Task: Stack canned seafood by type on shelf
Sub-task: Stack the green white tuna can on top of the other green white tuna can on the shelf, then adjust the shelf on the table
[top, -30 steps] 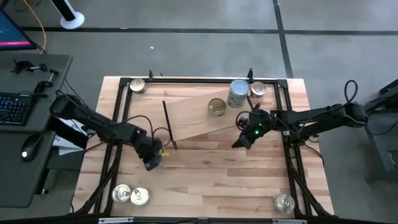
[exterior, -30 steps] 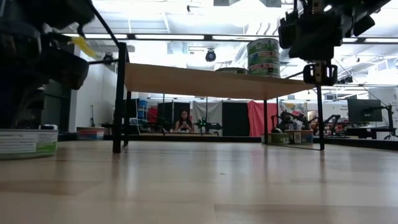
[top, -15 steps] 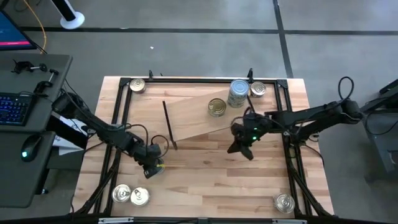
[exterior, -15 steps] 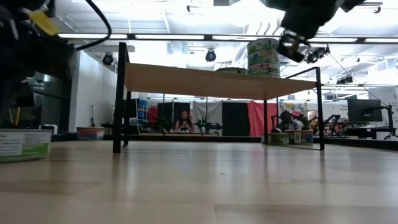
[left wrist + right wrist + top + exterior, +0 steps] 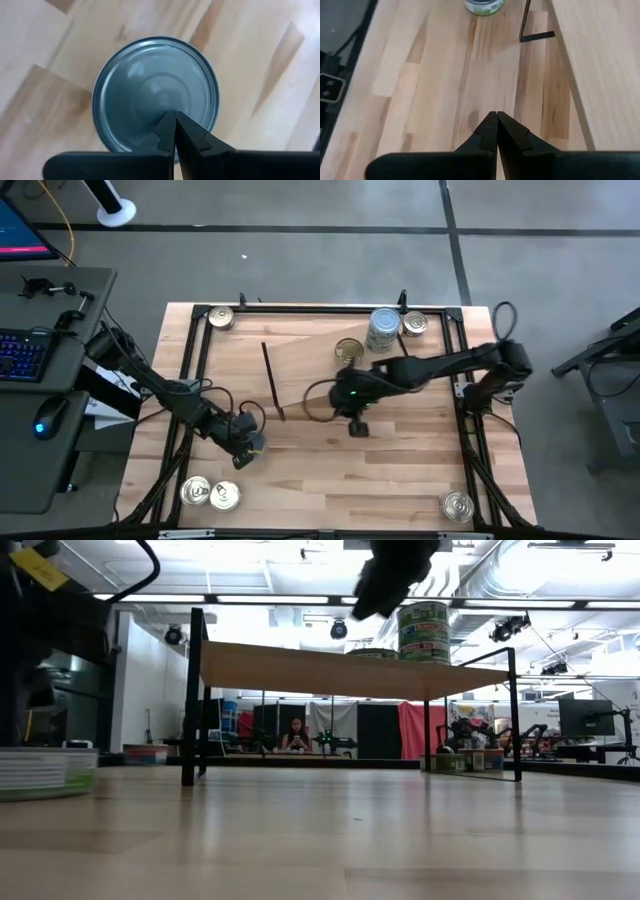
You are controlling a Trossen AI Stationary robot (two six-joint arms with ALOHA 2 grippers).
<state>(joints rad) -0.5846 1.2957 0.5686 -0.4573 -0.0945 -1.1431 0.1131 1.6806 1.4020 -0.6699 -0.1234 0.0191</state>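
Your right gripper (image 5: 354, 423) has swept away from the stacked tins (image 5: 383, 330) at the far right of the shelf (image 5: 300, 370) and now hangs over the bare tabletop (image 5: 400, 470) just off the shelf's near edge, its fingers (image 5: 496, 131) pressed together with nothing between them. From that gripper the stack and the single gold tin (image 5: 349, 352) beside it sit behind and to its right on the shelf board, so it looks as if you have finished a placement there and are free to fetch another. Your left gripper (image 5: 243, 448) has meanwhile stayed over the near-left part of the table and now sits directly above a pale-blue tin (image 5: 155, 95) that lies flat on the wood; its fingers (image 5: 175, 132) are also clenched shut, tips meeting over the lid, gripping nothing. To lift that tin you will have to spread the fingers before you descend. More tins wait off the shelf: a pair (image 5: 209, 494) just beyond the left gripper toward the near-left corner, one (image 5: 456, 505) at the near-right corner, and one at each far corner, left (image 5: 221, 317) and right (image 5: 414, 324). Judging by that, the sorting is well short of done.
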